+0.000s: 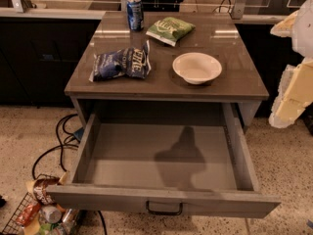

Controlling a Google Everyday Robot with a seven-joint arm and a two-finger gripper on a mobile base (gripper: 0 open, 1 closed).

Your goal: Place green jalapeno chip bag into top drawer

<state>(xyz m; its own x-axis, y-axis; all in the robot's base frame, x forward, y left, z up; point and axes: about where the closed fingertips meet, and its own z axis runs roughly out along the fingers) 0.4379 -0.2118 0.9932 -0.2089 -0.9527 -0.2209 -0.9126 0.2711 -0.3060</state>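
Observation:
The green jalapeno chip bag (pixel 170 30) lies flat at the back of the grey-brown table top (pixel 230 84), right of centre. The top drawer (pixel 161 199) is pulled wide open below the table top. Its inside is bare, with a shadow on its floor, and its dark pull handle (pixel 164 208) faces me. My gripper (pixel 289 104) shows as cream and white parts at the right edge, level with the table's right side. It is well away from the bag and holds nothing that I can see.
A dark blue chip bag (pixel 122 62) lies at the table's front left and a white bowl (pixel 197 67) at the front right. A blue can (pixel 135 13) stands at the back. A wire basket (pixel 29 214) of items and black cables (pixel 58 141) are on the floor to the left.

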